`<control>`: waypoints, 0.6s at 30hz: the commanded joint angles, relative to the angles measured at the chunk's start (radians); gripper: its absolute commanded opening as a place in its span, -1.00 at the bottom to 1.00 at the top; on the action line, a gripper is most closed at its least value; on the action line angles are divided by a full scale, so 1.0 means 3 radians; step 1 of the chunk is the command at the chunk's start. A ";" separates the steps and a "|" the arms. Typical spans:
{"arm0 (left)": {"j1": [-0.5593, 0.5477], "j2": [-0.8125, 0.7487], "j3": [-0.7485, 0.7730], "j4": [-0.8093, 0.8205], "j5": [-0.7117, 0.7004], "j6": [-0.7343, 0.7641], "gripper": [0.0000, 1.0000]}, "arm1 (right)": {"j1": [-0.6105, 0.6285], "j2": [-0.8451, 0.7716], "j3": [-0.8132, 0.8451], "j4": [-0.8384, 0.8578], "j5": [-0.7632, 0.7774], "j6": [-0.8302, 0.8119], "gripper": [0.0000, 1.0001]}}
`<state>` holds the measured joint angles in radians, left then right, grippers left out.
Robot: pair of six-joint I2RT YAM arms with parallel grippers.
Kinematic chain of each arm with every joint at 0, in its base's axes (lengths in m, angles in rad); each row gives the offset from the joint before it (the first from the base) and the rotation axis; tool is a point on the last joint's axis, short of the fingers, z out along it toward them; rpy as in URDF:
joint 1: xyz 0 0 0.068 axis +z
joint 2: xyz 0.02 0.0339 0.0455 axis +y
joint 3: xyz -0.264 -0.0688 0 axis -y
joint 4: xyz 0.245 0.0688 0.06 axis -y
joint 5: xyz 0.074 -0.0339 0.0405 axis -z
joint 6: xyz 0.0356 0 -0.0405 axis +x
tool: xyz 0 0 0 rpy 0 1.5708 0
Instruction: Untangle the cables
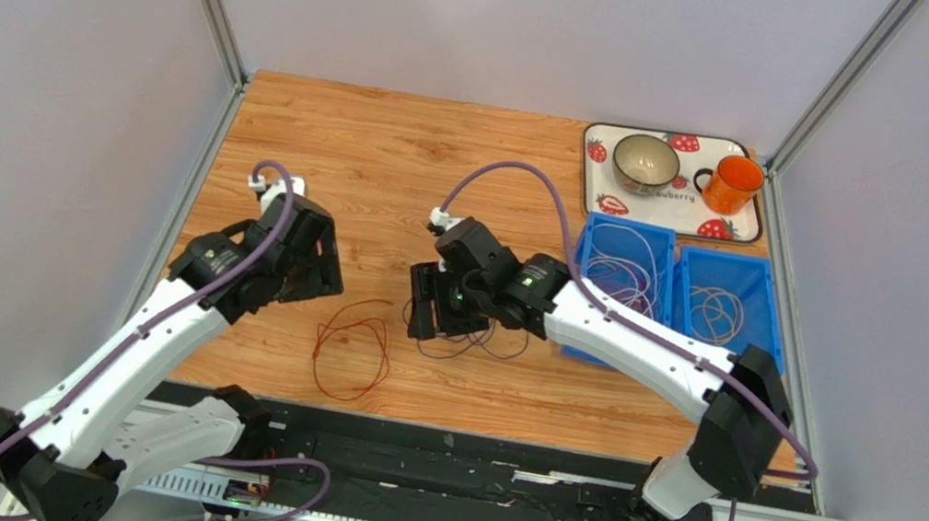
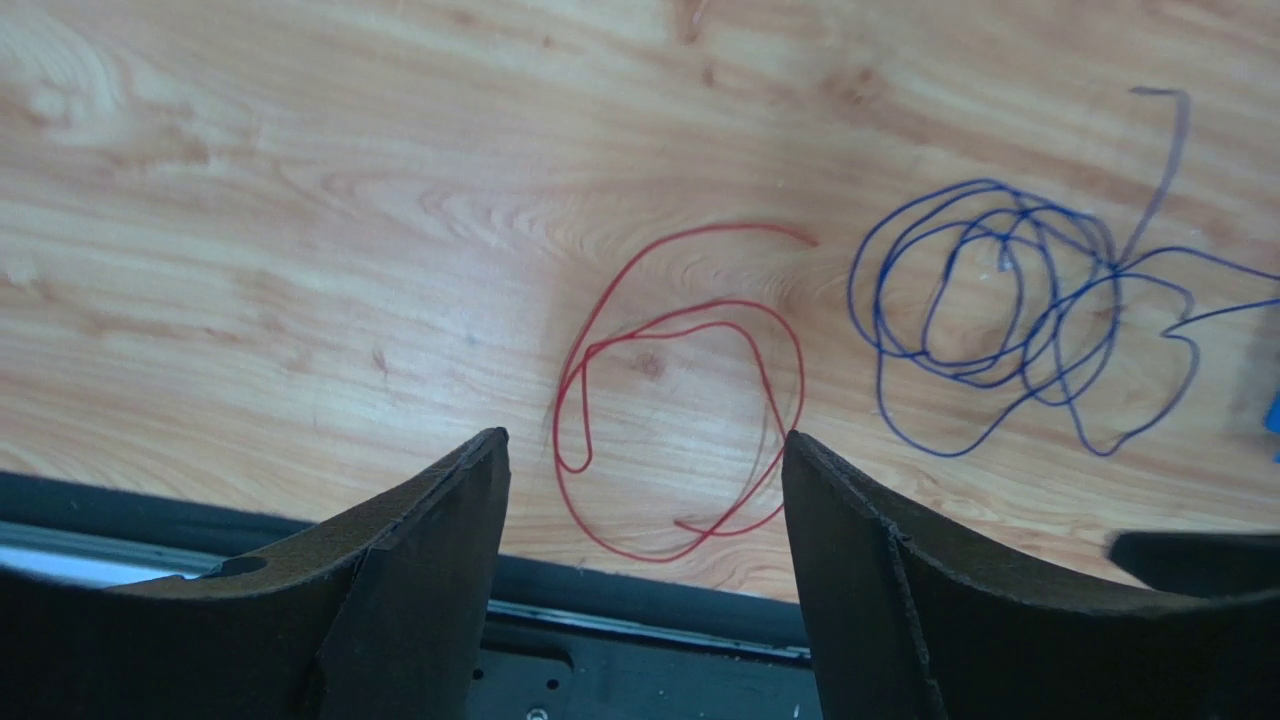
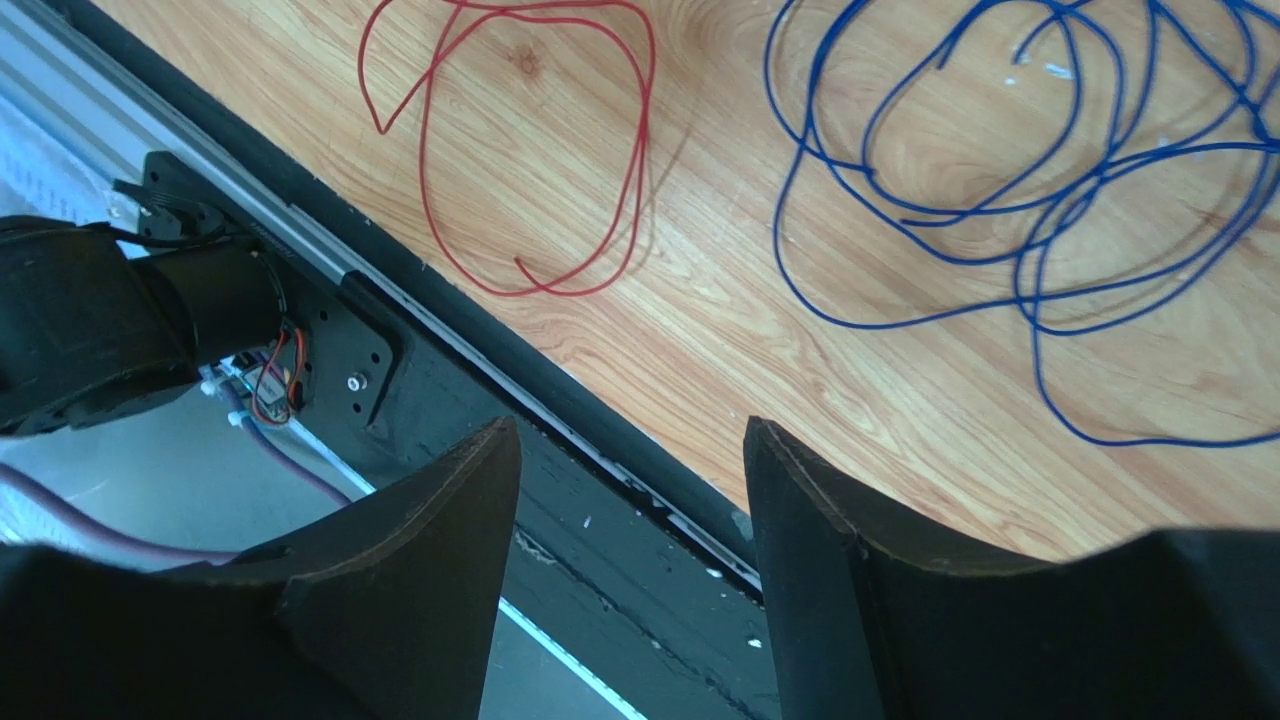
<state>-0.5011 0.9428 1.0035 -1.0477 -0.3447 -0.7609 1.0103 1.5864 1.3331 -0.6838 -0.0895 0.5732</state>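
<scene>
Plainly, saw the left gripper (image 2: 643, 443) spread wide above the counter (image 2: 226, 225), holding nothing. Found the right gripper (image 3: 631, 435) likewise parted and empty. Noted the red cable (image 2: 676, 390) lying in loose loops on the wood near the front edge, just beside but not touching the blue cable (image 2: 1022, 315), a tangled coil. Spotted more pale cables (image 1: 623, 275) inside 2 blue bins (image 1: 579, 282) at the right.

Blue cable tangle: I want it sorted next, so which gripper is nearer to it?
Right. The right gripper hovers at the left edge of the blue cable, jaws open. The left gripper is farther left, with the red cable lying between it and the blue one.
</scene>
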 commanded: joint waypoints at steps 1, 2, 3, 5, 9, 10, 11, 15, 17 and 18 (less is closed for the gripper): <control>0.0024 -0.0248 0.0275 -0.0189 -0.0135 0.0566 0.49 | 0.0170 0.0321 0.0469 -0.0216 0.0298 0.0231 0.22; 0.0024 -0.0289 0.0260 -0.0169 -0.0140 0.0643 0.48 | 0.0201 0.0463 0.0526 -0.0241 0.0404 0.0267 0.22; 0.0024 -0.0376 0.0245 -0.0148 -0.0160 0.0725 0.48 | 0.0216 0.0535 0.0597 -0.0282 0.0426 0.0298 0.22; 0.0024 -0.0478 0.0158 -0.0102 -0.0226 0.0741 0.47 | 0.0242 0.0754 0.0792 -0.0308 0.0411 0.0385 0.24; 0.0024 -0.0805 -0.0026 0.0112 -0.0129 0.0808 0.44 | 0.0263 0.1148 0.1124 -0.0394 0.0421 0.0406 0.25; 0.0024 -0.0857 -0.0102 0.0194 -0.0135 0.0818 0.44 | 0.0268 0.1241 0.1241 -0.0451 0.0446 0.0375 0.25; 0.0024 -0.0903 -0.0113 0.0204 -0.0185 0.0818 0.44 | 0.0283 0.1328 0.1460 -0.0512 0.0467 0.0314 0.25; 0.0024 -0.1061 -0.0129 0.0245 -0.0232 0.0859 0.43 | 0.0360 0.1717 0.1912 -0.0671 0.0472 -0.0369 0.24; 0.0024 -0.1097 -0.0149 0.0281 -0.0191 0.0874 0.42 | 0.0400 0.1845 0.2019 -0.0707 0.0645 -0.0580 0.32; 0.0024 -0.1128 -0.0154 0.0291 -0.0186 0.0884 0.42 | 0.0401 0.1860 0.2060 -0.0702 0.0772 -0.0682 0.35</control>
<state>-0.5003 0.6292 0.9672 -1.0176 -0.3939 -0.5331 1.1027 2.1166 1.8618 -0.8497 0.0433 0.5407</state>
